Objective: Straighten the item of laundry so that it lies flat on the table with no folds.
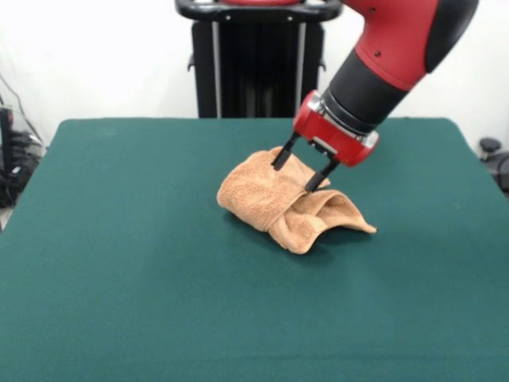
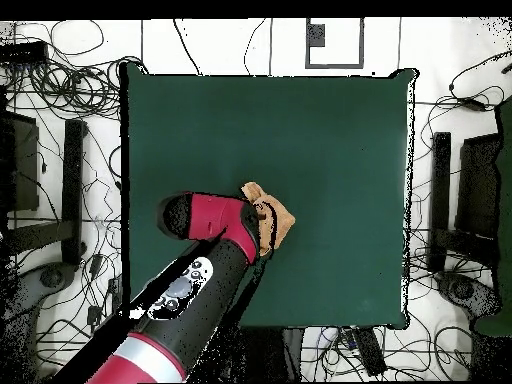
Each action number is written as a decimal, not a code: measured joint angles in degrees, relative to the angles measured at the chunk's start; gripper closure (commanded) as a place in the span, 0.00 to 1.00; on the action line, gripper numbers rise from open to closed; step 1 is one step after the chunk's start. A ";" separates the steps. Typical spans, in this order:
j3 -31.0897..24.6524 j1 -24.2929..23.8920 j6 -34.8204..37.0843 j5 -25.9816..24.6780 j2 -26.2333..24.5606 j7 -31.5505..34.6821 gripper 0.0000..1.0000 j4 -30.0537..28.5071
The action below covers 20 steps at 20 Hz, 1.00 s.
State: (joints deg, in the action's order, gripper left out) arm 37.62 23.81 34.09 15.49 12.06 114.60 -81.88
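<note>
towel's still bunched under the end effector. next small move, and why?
Probably close on the raised fold and draw it outward. The end effector is open, tips just above the towel, which lies humped and doubled over on the table, one flap curling up on the front view's right.

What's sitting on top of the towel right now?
Nothing; the gripper's open fingers are just above the bunched towel. Inside the folds is hidden.

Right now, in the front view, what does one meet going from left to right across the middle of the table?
Bare green table → folded orange-tan towel → the open hand just above its upper fold → towel's loose corner → bare table.
</note>
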 measured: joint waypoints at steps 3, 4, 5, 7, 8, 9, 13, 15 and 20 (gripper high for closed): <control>-0.01 0.01 -0.54 0.00 -0.19 0.00 0.00 0.00; -0.01 0.01 -0.62 0.00 -0.22 0.00 0.00 0.00; -0.01 0.01 -0.72 0.00 -0.24 0.00 0.00 0.00; -0.01 0.01 -0.99 0.00 -0.27 0.00 0.00 0.00; 0.00 0.01 -1.09 0.00 -0.27 0.00 0.00 0.00; 0.00 0.01 -1.21 0.01 -0.27 0.00 0.00 0.00; 0.00 0.01 -1.83 0.27 -0.31 0.00 0.00 0.00; -0.01 0.01 -2.11 0.44 -0.35 0.00 0.00 0.00; 0.00 -0.02 -2.78 0.67 -0.43 0.00 0.00 0.00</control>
State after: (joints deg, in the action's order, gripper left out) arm 37.62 23.80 31.31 16.15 11.63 114.60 -81.88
